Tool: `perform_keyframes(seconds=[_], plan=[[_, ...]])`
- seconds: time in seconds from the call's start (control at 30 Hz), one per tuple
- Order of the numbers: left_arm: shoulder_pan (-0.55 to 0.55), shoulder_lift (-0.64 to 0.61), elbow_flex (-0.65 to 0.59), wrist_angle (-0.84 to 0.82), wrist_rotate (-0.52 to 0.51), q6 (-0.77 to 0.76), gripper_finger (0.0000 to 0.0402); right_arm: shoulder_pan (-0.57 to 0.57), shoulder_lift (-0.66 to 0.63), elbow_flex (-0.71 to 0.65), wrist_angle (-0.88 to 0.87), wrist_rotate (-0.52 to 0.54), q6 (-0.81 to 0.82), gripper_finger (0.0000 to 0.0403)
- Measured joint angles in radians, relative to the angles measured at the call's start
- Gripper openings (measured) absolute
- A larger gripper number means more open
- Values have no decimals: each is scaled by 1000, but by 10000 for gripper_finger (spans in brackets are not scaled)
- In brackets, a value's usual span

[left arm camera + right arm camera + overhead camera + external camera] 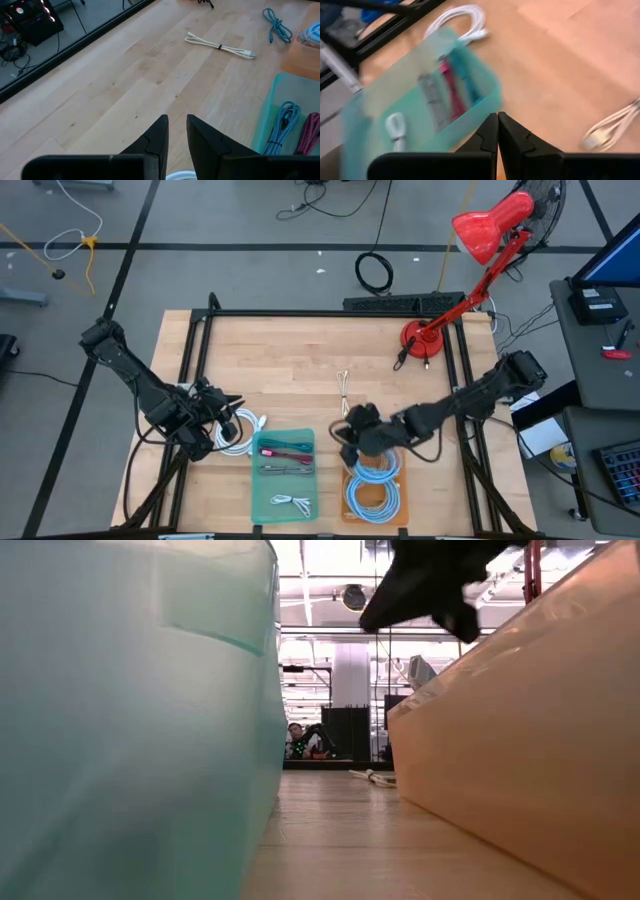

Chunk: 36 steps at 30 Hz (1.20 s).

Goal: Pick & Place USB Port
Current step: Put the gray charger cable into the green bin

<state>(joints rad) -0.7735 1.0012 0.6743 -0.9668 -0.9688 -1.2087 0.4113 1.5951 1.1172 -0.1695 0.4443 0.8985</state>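
A bundled white USB cable (343, 390) lies loose on the wooden table, also seen in the left wrist view (220, 46) and the right wrist view (610, 127). A coiled white cable (242, 430) lies left of the green bin (262, 502), which holds several cables. The orange bin (345, 480) holds blue coiled cables (375, 485). My right gripper (340, 437) hovers shut over the gap between the bins, pointing at the green bin (485, 100), with nothing held. My left gripper (226, 416) waits beside the coiled white cable, its fingers (160, 137) a narrow gap apart and empty.
A red desk lamp (440, 330) stands at the table's far right. A black frame (190, 350) runs along the table's edges. In the low view the green bin's wall (130, 720) and the orange bin's wall (520, 760) flank a bare strip of wood.
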Motion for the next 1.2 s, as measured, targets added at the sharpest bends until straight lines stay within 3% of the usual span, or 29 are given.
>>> perform_keyframes(seconds=[0.27,0.5,0.63,0.83,1.0,1.2], plan=[[2,0,0,-5,-28,0,74,-151,0,0,61,0,-112,0],[29,0,0,25,4,10,74,-213,0,0,471,-2,-417,0],[85,0,6,37,12,99,74,-213,0,0,689,-3,-631,0],[251,0,44,38,194,341,74,-188,0,0,782,-35,-755,2],[443,0,70,38,370,522,74,-170,-21,0,745,-111,-740,20],[633,0,78,36,584,671,74,-113,-69,0,637,-131,-722,45]])
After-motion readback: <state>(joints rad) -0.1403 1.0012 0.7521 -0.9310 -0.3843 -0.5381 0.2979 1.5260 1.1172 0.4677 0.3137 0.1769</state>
